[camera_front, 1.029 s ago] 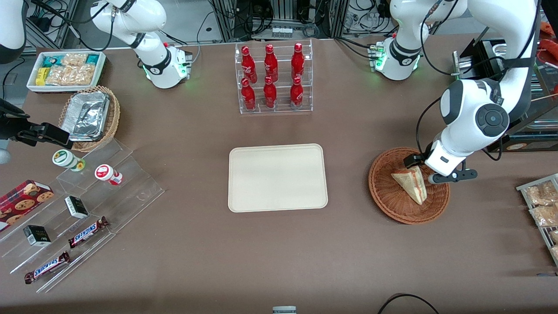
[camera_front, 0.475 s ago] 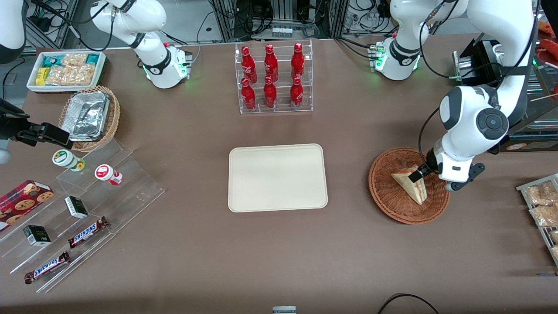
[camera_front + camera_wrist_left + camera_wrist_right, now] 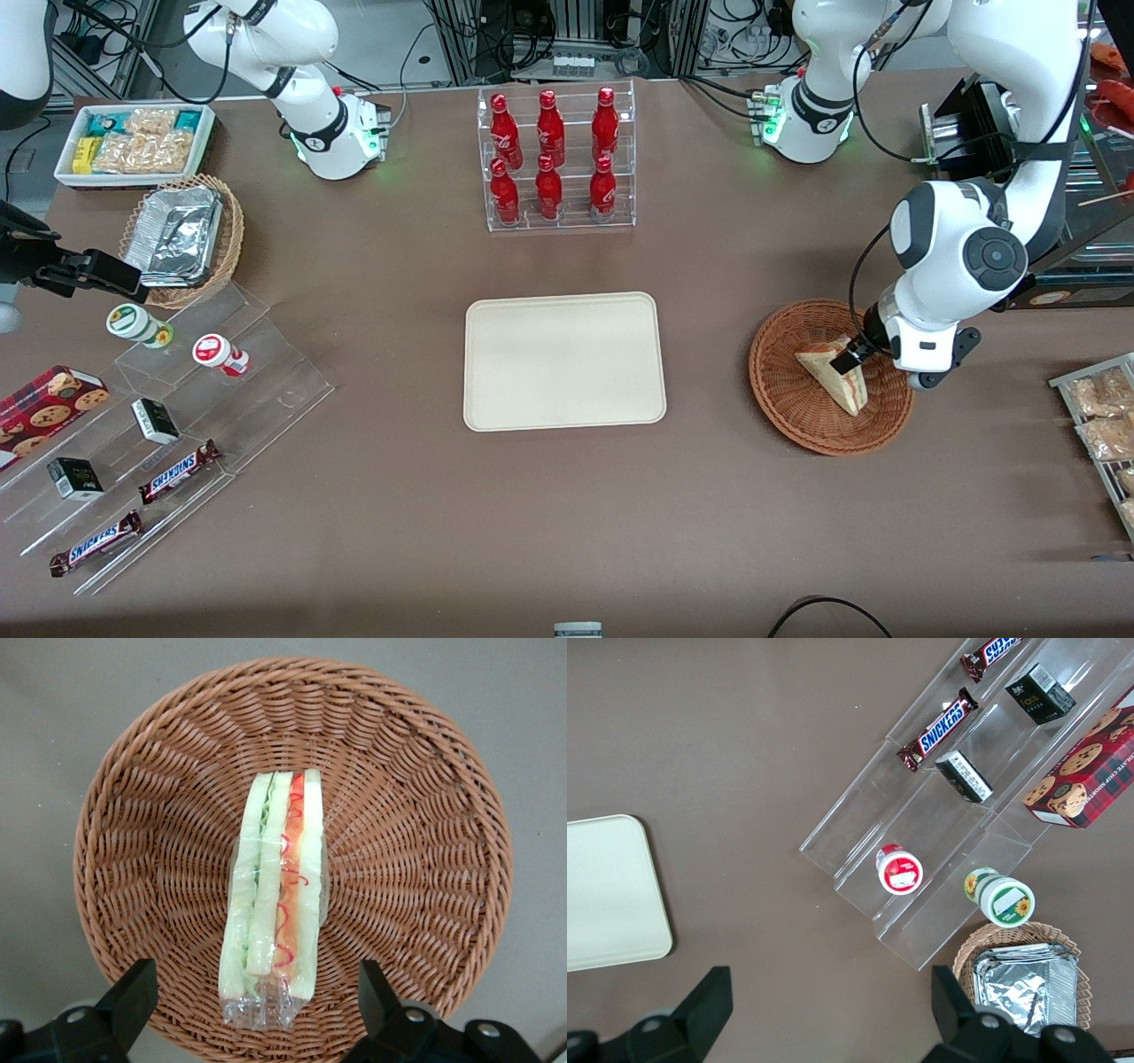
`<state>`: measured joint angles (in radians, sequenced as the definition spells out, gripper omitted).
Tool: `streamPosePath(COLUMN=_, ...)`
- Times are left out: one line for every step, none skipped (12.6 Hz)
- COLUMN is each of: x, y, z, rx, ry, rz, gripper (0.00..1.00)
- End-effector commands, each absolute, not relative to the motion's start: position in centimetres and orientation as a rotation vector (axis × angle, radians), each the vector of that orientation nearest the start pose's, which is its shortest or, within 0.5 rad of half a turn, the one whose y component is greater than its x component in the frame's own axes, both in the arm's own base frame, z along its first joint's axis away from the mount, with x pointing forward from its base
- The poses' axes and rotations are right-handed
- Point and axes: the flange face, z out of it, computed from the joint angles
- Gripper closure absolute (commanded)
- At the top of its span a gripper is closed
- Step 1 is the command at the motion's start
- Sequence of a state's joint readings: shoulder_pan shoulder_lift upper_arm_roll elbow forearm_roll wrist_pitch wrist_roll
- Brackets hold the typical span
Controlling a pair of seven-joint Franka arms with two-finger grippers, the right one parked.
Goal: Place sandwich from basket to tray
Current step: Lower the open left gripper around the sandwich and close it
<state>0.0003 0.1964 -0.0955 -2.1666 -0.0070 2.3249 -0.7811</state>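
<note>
The sandwich (image 3: 837, 377) lies in the reddish-brown wicker basket (image 3: 797, 412), a wrapped pale wedge with its red and green cut edge facing up. The left arm's gripper (image 3: 868, 359) hangs low over the basket at the sandwich's broad end. In the left wrist view the gripper (image 3: 257, 1005) is open, and its two black fingers (image 3: 133, 1001) stand wide above the sandwich (image 3: 275, 895) without touching it. The basket (image 3: 416, 833) fills that view. The cream tray (image 3: 564, 361) lies flat and bare at the table's middle.
A clear rack of red bottles (image 3: 554, 159) stands farther from the front camera than the tray. Snack packets (image 3: 1103, 416) lie at the working arm's end. Toward the parked arm's end are a clear stepped stand (image 3: 177, 425) with snacks and a tan basket of foil containers (image 3: 182, 239).
The left arm's wrist has turned and lowered over the basket, with the fingers still above the sandwich. The sandwich and basket have not moved.
</note>
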Motion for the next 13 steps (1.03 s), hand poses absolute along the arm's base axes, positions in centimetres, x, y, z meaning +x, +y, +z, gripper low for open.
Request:
streamPosePath(x=55.0, y=-6.8, z=28.5, rx=-2.959, ry=-1.045, rz=0.082, gripper=0.0)
streamPosePath(x=54.9, y=-7.2, z=27.9, rx=-2.958, ry=-1.037, rz=0.093, gripper=0.0)
streamPosePath(x=55.1, y=-7.2, z=27.7, rx=-2.963, ry=-1.039, rz=0.081, gripper=0.0)
streamPosePath(x=55.2, y=-7.2, z=27.1, rx=-2.965, ry=-1.041, rz=0.078, gripper=0.0)
streamPosePath(x=55.3, y=-7.1, z=26.1, rx=-2.963, ry=-1.038, rz=0.089, gripper=0.0)
streamPosePath(x=55.3, y=-7.1, z=25.5, rx=-2.962, ry=-1.022, rz=0.086, gripper=0.0)
streamPosePath(x=55.2, y=-7.0, z=25.3, rx=-2.956, ry=-0.992, rz=0.081, gripper=0.0)
streamPosePath(x=55.2, y=-6.9, z=25.3, rx=-2.954, ry=-0.984, rz=0.08, gripper=0.0)
streamPosePath(x=55.2, y=-6.9, z=25.3, rx=-2.954, ry=-0.984, rz=0.08, gripper=0.0)
streamPosePath(x=55.2, y=-6.9, z=25.1, rx=-2.953, ry=-0.981, rz=0.084, gripper=0.07)
streamPosePath(x=55.2, y=-6.9, z=25.1, rx=-2.952, ry=-0.981, rz=0.086, gripper=0.33)
streamPosePath(x=55.1, y=-6.9, z=25.3, rx=-2.953, ry=-0.972, rz=0.087, gripper=0.74)
streamPosePath(x=55.1, y=-6.9, z=25.5, rx=-2.954, ry=-0.959, rz=0.084, gripper=1.0)
